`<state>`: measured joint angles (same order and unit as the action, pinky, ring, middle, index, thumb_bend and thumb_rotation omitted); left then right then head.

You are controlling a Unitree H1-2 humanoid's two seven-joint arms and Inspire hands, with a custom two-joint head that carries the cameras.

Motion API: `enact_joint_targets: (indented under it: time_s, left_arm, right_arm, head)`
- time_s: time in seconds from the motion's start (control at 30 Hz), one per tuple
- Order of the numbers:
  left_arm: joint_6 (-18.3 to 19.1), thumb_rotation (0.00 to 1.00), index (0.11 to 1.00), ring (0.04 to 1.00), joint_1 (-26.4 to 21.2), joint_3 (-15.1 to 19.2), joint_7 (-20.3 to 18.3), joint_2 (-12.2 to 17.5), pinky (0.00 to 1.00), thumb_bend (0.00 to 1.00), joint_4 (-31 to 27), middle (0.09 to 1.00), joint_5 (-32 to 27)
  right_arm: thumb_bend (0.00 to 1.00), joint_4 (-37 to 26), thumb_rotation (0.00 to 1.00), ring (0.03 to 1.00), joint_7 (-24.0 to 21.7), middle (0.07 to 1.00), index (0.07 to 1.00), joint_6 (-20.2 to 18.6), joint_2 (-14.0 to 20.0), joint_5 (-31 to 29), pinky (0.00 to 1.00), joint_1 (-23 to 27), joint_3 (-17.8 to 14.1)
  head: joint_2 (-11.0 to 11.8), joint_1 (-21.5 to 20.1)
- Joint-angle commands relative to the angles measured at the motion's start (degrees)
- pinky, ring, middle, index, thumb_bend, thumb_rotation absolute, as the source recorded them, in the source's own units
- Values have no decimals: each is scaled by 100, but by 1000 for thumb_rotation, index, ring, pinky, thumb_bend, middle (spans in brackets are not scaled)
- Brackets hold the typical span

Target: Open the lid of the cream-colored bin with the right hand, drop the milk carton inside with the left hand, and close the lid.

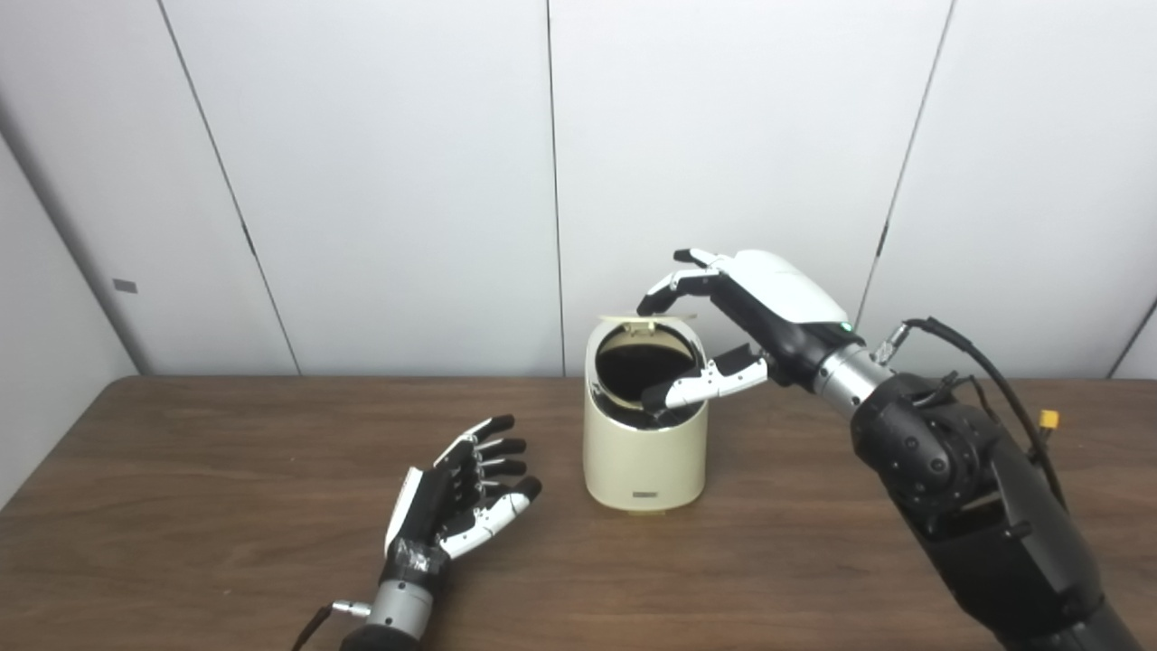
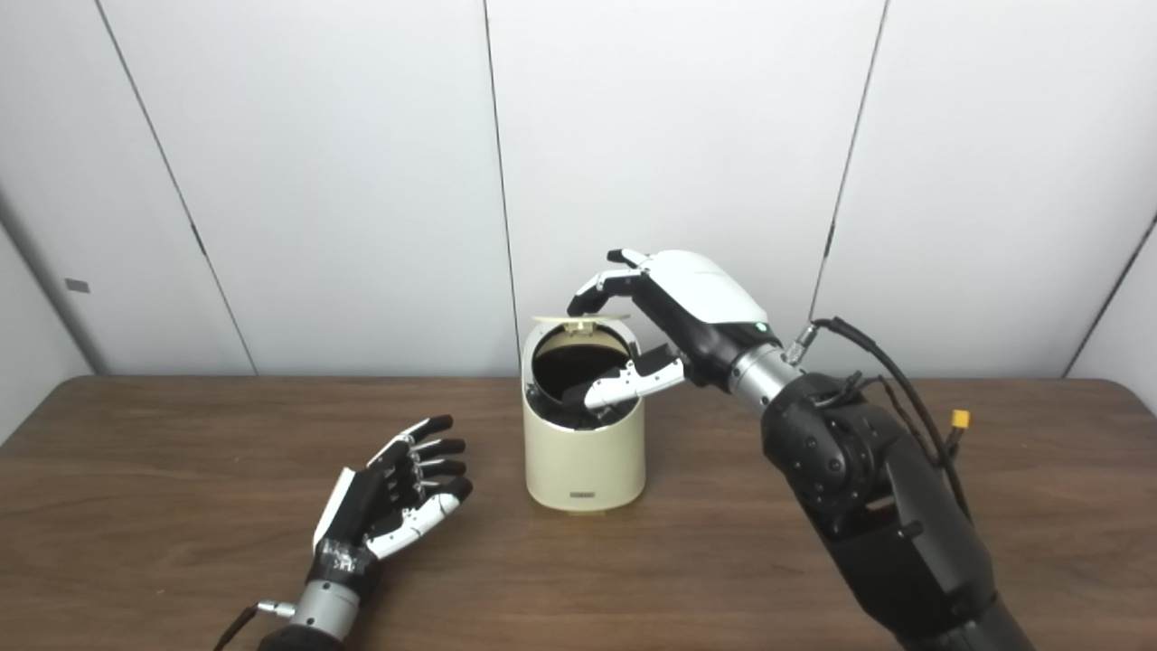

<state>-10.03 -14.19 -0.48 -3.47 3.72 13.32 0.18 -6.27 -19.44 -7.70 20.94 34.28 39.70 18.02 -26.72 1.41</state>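
Left eye view shows the right hand (image 1: 755,316) arched over the cream-colored bin (image 1: 644,452), fingertips (image 1: 653,298) touching the raised lid (image 1: 646,318) and thumb at the dark opening, gripping nothing. The left hand (image 1: 461,502) hovers empty above the wooden table (image 1: 226,506) just left of the bin, fingers spread. No milk carton is visible.

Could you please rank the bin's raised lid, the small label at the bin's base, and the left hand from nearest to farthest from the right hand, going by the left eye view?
From the right hand:
1. Lid, at its fingertips atop the bin.
2. Label, low on the bin's front.
3. Left hand, open, over the table's left side.
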Motion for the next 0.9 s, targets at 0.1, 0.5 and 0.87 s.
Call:
enact_joint_targets:
  time_s: [0.1, 0.5, 0.87]
  left_arm:
    - [-19, 243, 871, 709, 99, -26, 46, -38, 596, 625, 40, 766, 50]
    - [56, 231, 866, 707, 142, -25, 33, -44, 585, 630, -92, 759, 14]
    - [105, 221, 858, 693, 165, -27, 58, -27, 576, 629, -166, 753, 64]
  right_arm:
    - [776, -391, 544, 901, -25, 687, 668, 204, 64, 320, 1000, 48, 29]
    - [759, -556, 511, 931, -421, 714, 705, 187, -29, 705, 1000, -266, 208]
    - [786, -448, 536, 937, -647, 741, 722, 181, 71, 1145, 946, -356, 400]
  head:
    - [-17, 20]
    - [-152, 66]
    - [-246, 71]
